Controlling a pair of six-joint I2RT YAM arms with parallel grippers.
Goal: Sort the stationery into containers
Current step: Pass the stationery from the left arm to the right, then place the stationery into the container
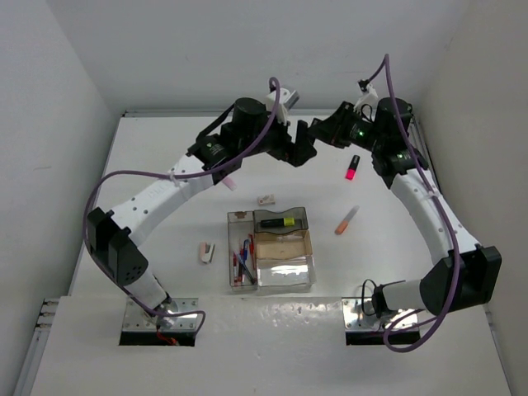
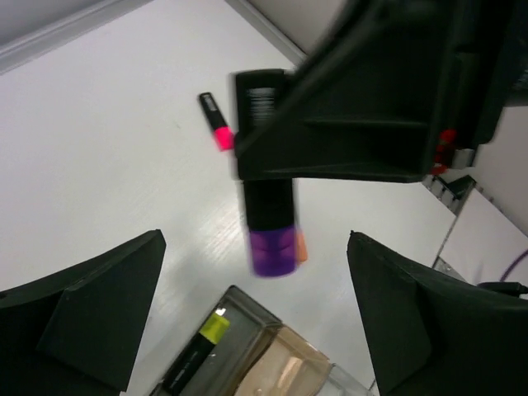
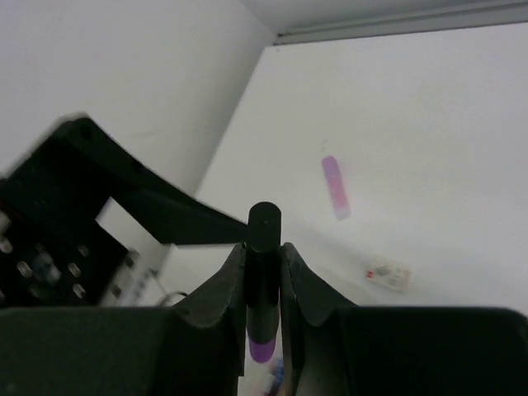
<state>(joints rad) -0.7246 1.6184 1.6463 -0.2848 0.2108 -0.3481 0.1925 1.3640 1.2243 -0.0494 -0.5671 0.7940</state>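
1. Closest to the arm bases, the clear tray [image 1: 285,286] fronts a tight cluster on the table [image 1: 371,256]. The long tray [image 1: 231,285] runs along the cluster's left side and holds red and blue pens [image 1: 243,257].
2. Left of the long tray and apart from it, the near eraser [image 1: 206,252] lies on the table.
3. Behind the clear tray sits the amber tray [image 1: 306,246], then the smoky tray [image 1: 299,216]. A yellow highlighter [image 1: 280,221] lies inside the smoky tray.
4. Right of the cluster, the orange highlighter [image 1: 346,220] lies loose on the table.
5. Just beyond the smoky tray lies the far eraser [image 1: 265,200]. To its left the pale highlighter [image 3: 336,187] lies partly under the left arm.
6. Farther back on the right, the pink highlighter [image 1: 353,167] lies alone.
7. At the far end the two claws meet in the air. The right gripper [image 3: 264,247] is pinching the purple highlighter [image 3: 264,221] between its fingers, black body up and purple cap down. It is off the table, beyond the trays.
8. The left gripper [image 2: 253,239] is spread wide, its fingers [image 2: 99,305] well apart on either side of the purple highlighter and not touching it.
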